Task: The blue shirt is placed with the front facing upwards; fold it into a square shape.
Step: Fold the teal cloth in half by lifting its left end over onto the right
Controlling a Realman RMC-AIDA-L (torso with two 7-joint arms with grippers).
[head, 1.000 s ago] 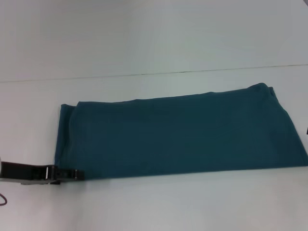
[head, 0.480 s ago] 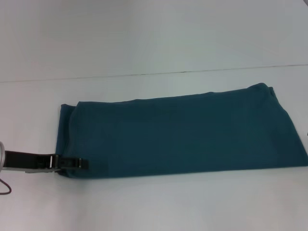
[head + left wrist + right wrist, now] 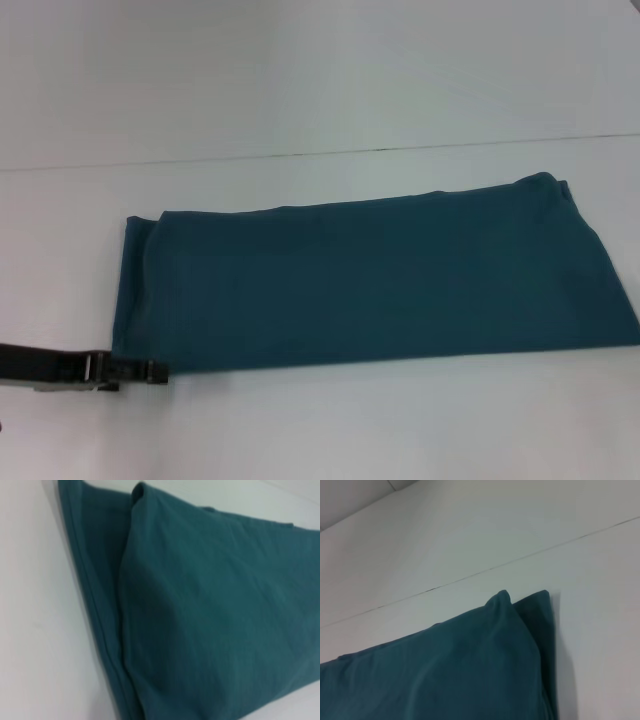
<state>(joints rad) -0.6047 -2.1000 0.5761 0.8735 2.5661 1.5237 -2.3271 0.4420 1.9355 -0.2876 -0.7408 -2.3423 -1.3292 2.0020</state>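
Shirt: the blue shirt [image 3: 370,280] lies flat on the white table [image 3: 320,90] as a long band, plain side up, stretching away from my left gripper's tip.
Done: lengthwise folds, I judge.
Left: folding the band crosswise into a square.
Left gripper [image 3: 150,372]: low at the shirt's near left corner; whether its fingers are together or apart, I cannot tell.
Right gripper: out of view.

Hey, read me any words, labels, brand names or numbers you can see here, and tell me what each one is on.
None can be read. The blue shirt lies folded into a long strip, showing only plain fabric, with no lettering or label. The left claw by its near left corner carries no readable marking.
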